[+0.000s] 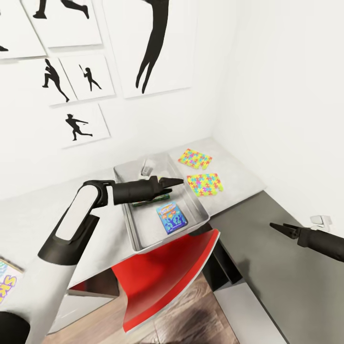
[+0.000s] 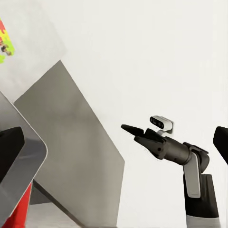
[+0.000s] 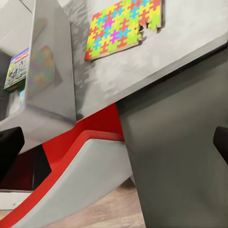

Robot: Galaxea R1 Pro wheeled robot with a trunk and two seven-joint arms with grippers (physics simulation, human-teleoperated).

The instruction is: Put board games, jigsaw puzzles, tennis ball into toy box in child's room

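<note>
The grey toy box (image 1: 202, 213) stands on the table (image 1: 241, 177). A small blue board game (image 1: 172, 217) lies flat inside it, and a green-edged game box (image 1: 152, 201) lies partly under my left gripper (image 1: 171, 187). That gripper hovers open and empty over the box. Two bright jigsaw puzzles (image 1: 195, 158) (image 1: 204, 184) lie on the table just right of the box; one puzzle (image 3: 123, 26) is in the right wrist view. My right gripper (image 1: 279, 229) is open over the dark cabinet, also seen as right gripper (image 2: 135, 134). A Skip-Bo box (image 1: 7, 284) lies at lower left. The tennis ball is out of view.
A red chair (image 1: 167, 267) is tucked under the table below the toy box. A lower dark-topped cabinet (image 1: 277, 277) joins the table on the right, against the white wall. Silhouette posters (image 1: 81, 124) hang on the wall behind the table.
</note>
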